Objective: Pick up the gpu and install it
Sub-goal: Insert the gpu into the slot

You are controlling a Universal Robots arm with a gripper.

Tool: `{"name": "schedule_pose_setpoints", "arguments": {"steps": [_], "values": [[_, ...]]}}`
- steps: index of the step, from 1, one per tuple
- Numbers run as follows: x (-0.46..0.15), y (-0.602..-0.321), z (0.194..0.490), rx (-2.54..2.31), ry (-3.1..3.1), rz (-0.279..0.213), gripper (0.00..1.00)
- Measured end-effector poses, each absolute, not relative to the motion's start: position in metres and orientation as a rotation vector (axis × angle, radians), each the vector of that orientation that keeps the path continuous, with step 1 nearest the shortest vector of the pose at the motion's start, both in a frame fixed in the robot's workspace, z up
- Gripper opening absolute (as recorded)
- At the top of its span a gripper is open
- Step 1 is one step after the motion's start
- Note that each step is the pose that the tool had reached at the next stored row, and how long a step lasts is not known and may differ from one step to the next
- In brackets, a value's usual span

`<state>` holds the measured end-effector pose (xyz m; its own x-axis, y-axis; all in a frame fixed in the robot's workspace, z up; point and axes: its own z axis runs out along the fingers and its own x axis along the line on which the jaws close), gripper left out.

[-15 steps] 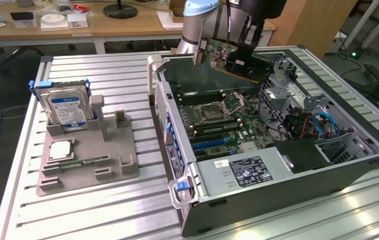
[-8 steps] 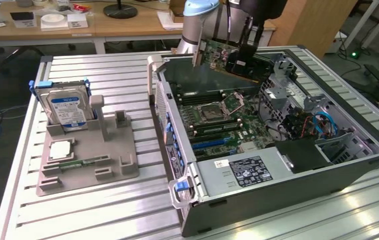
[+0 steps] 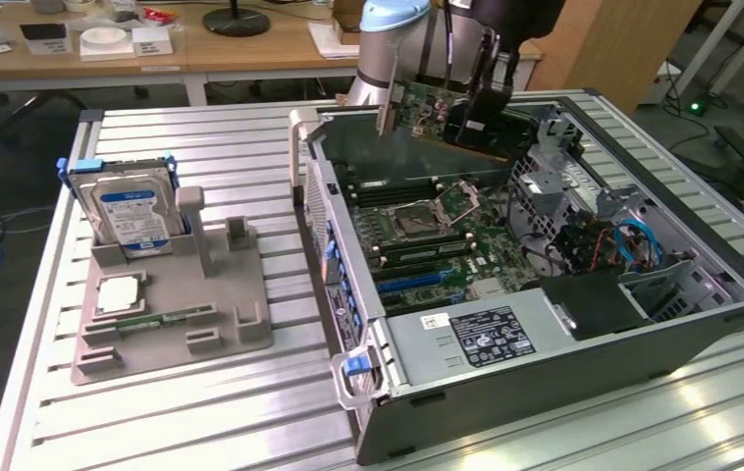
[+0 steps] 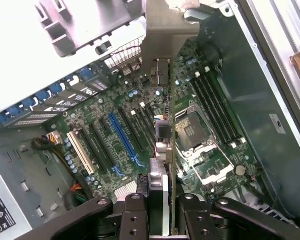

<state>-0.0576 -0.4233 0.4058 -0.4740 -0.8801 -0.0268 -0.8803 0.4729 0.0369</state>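
The gpu (image 3: pixel 441 113), a flat circuit card with a silvery metal bracket (image 3: pixel 384 110) at one end, hangs edge-down over the far end of the open computer case (image 3: pixel 686 324). My gripper (image 3: pixel 488 98) is shut on its upper edge. In the wrist view the gpu (image 4: pixel 171 125) runs edge-on away from my gripper (image 4: pixel 162 217), with its bracket (image 4: pixel 162 40) at the far end. It hovers above the motherboard (image 4: pixel 90 120), alongside the blue expansion slot (image 4: pixel 123 139) and the processor socket (image 4: pixel 190 131), clear of the board.
A grey fixture tray (image 3: pixel 163 339) on the exterior view's left holds an upright silver hard drive (image 3: pixel 132 214) and a small green memory stick (image 3: pixel 173 316). The power supply (image 3: pixel 477 339) fills the case's near end. Cables (image 3: pixel 634 245) lie by the drive bays.
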Motion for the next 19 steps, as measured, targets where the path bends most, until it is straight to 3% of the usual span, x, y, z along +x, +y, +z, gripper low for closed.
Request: {"name": "schedule_pose_setpoints", "arguments": {"steps": [19], "values": [[-0.0576,-0.4243,0.4021,-1.936,2.422,0.029,0.28]]}}
